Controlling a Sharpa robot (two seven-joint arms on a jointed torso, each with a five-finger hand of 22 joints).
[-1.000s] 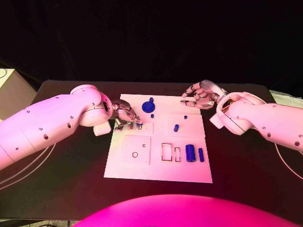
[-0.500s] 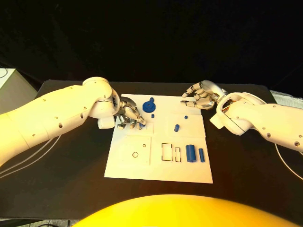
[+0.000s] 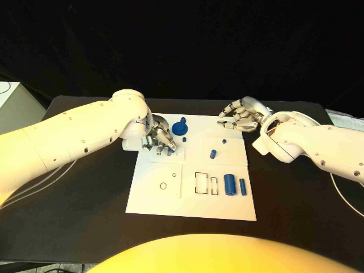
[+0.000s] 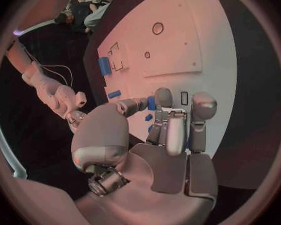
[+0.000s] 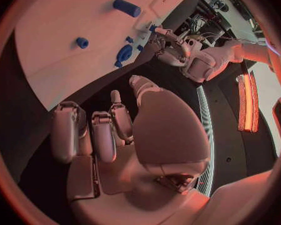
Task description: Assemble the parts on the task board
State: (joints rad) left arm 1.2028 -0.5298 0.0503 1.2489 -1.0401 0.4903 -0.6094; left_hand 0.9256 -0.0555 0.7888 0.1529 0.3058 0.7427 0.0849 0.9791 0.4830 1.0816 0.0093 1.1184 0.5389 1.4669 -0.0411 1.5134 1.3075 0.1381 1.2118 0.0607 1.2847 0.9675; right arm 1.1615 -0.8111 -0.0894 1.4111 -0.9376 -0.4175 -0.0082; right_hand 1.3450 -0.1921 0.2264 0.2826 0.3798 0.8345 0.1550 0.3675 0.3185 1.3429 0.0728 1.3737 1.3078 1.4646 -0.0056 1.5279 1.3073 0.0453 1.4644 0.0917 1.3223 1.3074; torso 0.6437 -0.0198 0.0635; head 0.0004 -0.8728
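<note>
The white task board (image 3: 161, 199) lies mid-table. My left hand (image 3: 159, 138) hovers over its far left part, fingers bent down, just left of a round blue part (image 3: 180, 127). In the left wrist view a small blue piece (image 4: 151, 103) shows between the thumb and a finger of the left hand (image 4: 168, 135); I cannot tell whether it is touched. A blue peg (image 3: 213, 153) and a smaller piece (image 3: 223, 140) sit mid-board. Two blue cylinders (image 3: 228, 185) lie near the right edge. My right hand (image 3: 241, 115) hangs at the far right corner, fingers curled, holding nothing.
Rectangular slots (image 3: 205, 183) and a small round hole (image 3: 162, 186) are cut in the board's near half. A pale box (image 3: 5, 108) stands off the table's left edge. Black table (image 3: 83, 216) stretches on both sides of the board.
My left hand has turned a little, still close to the round blue part. The right hand has stayed put.
</note>
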